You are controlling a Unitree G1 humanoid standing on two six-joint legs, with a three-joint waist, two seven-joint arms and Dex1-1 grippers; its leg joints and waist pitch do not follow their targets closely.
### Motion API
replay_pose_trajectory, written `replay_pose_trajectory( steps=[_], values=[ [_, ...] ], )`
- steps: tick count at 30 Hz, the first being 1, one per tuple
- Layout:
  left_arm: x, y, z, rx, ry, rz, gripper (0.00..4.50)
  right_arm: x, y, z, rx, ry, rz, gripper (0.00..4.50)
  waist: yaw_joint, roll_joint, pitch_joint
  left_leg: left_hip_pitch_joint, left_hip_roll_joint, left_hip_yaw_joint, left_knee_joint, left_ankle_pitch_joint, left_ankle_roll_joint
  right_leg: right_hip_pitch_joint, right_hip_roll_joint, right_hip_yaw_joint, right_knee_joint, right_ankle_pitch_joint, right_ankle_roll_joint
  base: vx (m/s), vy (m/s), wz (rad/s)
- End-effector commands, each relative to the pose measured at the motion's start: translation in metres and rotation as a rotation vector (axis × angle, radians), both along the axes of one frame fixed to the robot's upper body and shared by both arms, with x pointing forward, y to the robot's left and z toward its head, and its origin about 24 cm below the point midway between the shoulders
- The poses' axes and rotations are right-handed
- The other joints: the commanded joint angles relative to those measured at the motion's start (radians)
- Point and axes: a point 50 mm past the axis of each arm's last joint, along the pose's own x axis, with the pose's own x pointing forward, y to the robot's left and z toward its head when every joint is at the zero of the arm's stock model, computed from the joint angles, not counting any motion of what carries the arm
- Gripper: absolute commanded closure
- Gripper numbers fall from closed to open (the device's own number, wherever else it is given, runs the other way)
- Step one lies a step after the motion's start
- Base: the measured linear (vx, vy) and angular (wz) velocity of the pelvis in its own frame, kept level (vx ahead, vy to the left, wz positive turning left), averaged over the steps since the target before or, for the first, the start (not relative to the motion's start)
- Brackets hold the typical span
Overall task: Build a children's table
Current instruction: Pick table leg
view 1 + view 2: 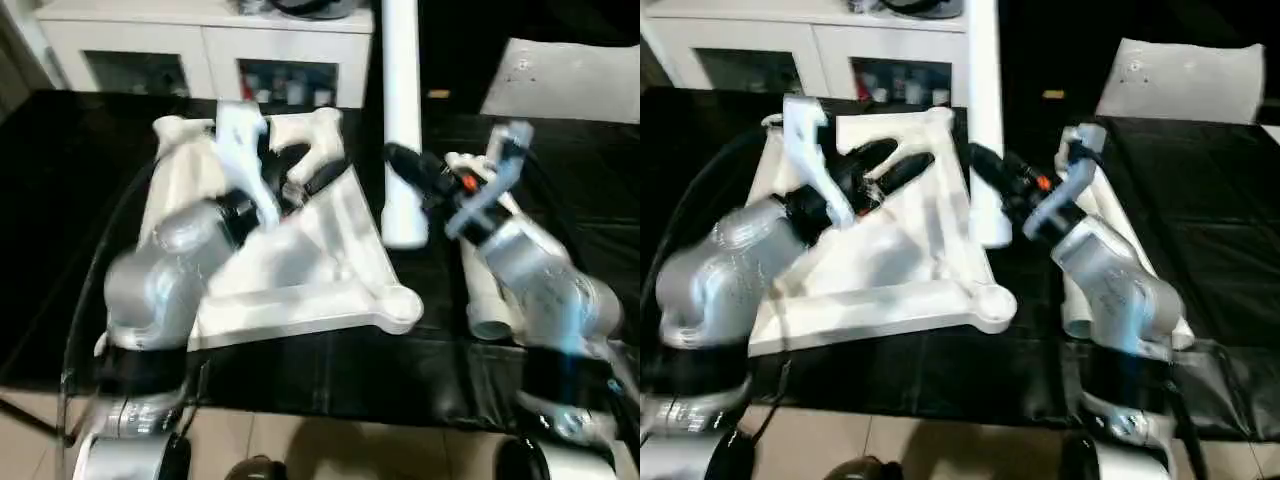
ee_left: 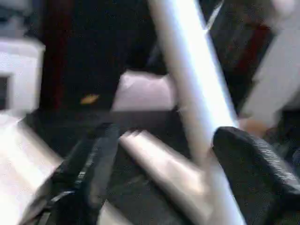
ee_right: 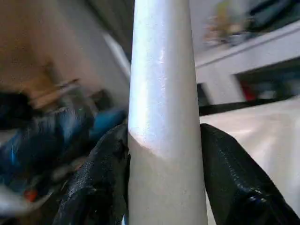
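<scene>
**Right gripper held a table leg upright beside the upturned top**

The right gripper (image 1: 405,165) was clamped on a long white leg (image 1: 402,120), its two black fingers (image 3: 101,183) pressed against either side, the leg standing nearly upright above the black mat (image 1: 300,370). The table top (image 1: 300,270) lay underside up on the mat, ribs showing. The left gripper (image 1: 885,165) hovered over it with fingers apart, holding nothing. Another leg (image 1: 485,295) lay beneath the right forearm. A white cabinet (image 1: 200,45) stood behind.
</scene>
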Motion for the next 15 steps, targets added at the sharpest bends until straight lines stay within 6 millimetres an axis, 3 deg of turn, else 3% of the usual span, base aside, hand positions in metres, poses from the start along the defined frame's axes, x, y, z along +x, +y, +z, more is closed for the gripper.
replay_pose_trajectory(
  steps=[1, 6, 11, 15],
  values=[
    [-0.004, -0.006, 0.008, -0.088, 0.022, -0.086, 0.41, -0.008, 0.001, 0.009, 0.025, -0.058, 0.067, 2.64, 0.000, 0.004, -0.071, 0.033, 0.117, -0.048, -0.071, -0.132, 0.017, 0.036, -0.109, 0.050, -0.062, 0.032, -0.284, 0.000, 0.000, 0.00],
    [-0.005, -0.014, 0.019, -0.244, 0.062, -0.161, 0.12, -0.017, 0.004, 0.010, 0.053, -0.085, 0.144, 2.64, 0.004, -0.001, -0.070, 0.030, 0.116, -0.049, -0.070, -0.137, 0.019, 0.037, -0.111, 0.051, -0.070, -0.013, -0.275, 0.000, 0.000, 0.00],
    [-0.005, -0.021, 0.020, -0.260, 0.083, -0.200, 0.09, -0.023, 0.007, 0.009, 0.053, -0.097, 0.197, 2.64, 0.005, -0.003, -0.067, 0.029, 0.116, -0.048, -0.072, -0.147, 0.017, 0.035, -0.111, 0.054, -0.079, -0.069, -0.245, 0.000, 0.000, 0.00],
    [-0.005, -0.023, 0.019, -0.275, 0.093, -0.212, 0.09, -0.023, 0.011, 0.007, -0.007, -0.106, 0.191, 2.64, 0.004, -0.004, -0.068, 0.029, 0.117, -0.049, -0.073, -0.130, 0.017, 0.034, -0.111, 0.053, -0.078, -0.056, -0.240, 0.000, 0.000, 0.00]
  ],
)
